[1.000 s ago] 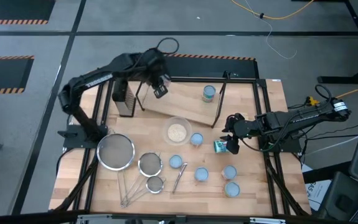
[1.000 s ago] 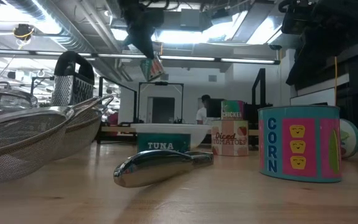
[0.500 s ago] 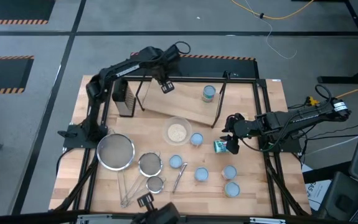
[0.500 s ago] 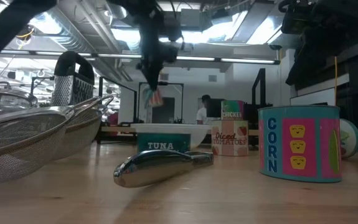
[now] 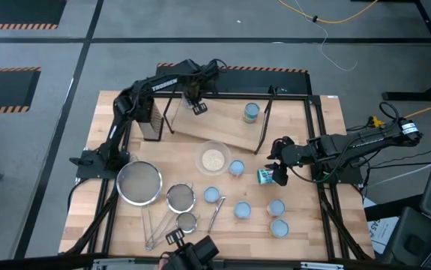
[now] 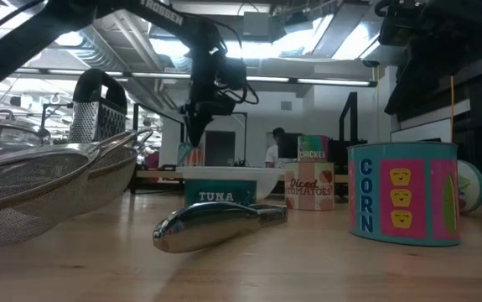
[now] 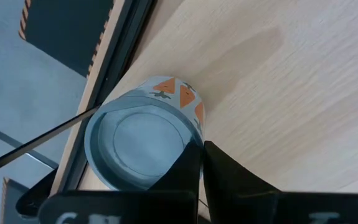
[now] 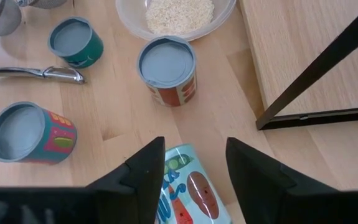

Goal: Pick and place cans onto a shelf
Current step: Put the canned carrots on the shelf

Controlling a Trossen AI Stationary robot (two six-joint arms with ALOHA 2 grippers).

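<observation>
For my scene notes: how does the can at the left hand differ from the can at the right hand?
The carrot can at the left hand stands upright; the pea can at the right hand lies on its side. The carrot can is on the shelf, the pea can on the tabletop. Labels: orange on white against teal. Both are small cans.

A corn can (image 6: pixel 402 191) stands upright at right on the wooden tabletop (image 6: pixel 308 268). A tuna can (image 6: pixel 219 196) stands behind a metal utensil (image 6: pixel 215 225) lying flat. Mesh strainers (image 6: pixel 48 184) and a grater (image 6: pixel 96 105) occupy the left. The left gripper (image 6: pixel 197 134) holds a can (image 6: pixel 187 155) low, in the background.
</observation>
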